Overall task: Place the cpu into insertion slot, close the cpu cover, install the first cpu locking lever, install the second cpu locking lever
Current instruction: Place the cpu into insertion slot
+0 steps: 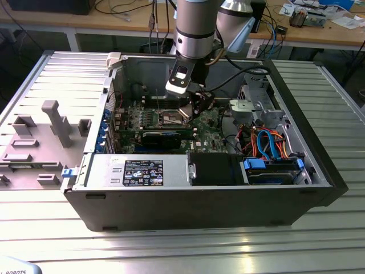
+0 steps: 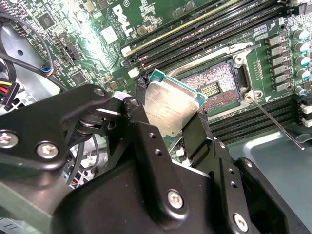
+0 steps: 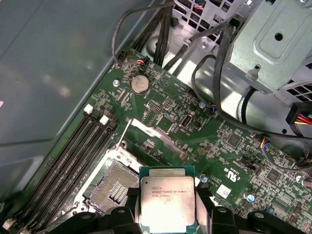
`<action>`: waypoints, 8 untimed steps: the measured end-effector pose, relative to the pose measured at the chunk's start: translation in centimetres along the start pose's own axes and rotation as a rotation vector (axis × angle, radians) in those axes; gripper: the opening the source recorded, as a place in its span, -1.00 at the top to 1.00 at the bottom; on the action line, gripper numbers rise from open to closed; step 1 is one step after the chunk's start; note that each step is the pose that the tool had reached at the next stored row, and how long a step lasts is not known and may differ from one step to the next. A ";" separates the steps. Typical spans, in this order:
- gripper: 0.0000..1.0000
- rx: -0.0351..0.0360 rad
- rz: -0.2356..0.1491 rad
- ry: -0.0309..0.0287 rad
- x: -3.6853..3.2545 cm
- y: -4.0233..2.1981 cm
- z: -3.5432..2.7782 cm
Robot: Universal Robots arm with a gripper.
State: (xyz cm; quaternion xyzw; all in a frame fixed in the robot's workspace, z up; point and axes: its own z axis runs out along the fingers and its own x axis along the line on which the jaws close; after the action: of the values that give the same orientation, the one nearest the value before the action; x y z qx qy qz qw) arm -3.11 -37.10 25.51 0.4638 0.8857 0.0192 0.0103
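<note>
Two black fingers (image 2: 195,134) of the gripper (image 2: 168,114) were closed on opposite edges of the cpu (image 2: 170,105), which was held clear of the green board, just beside the insertion slot (image 2: 214,85), whose contact field was left uncovered. In the exterior view, the slot was seen at about eight o'clock from the gripper

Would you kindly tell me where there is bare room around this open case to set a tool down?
The ribbed table is bare in front of the case and at the exterior view's right. At the exterior view's left, grey fixture blocks crowd it. Inside is tight: cables beside the drives, the end effector holding the cpu near the insertion slot.
</note>
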 end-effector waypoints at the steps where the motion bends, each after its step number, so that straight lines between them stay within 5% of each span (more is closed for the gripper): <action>1: -0.08 0.0001 0.001 -0.0001 0.00 0.00 0.00; 8: -0.08 0.0004 0.006 -0.0007 0.00 0.00 0.02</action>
State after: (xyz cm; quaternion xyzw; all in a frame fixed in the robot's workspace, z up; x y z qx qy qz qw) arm -3.11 -37.10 25.49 0.4663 0.8844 0.0189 0.0105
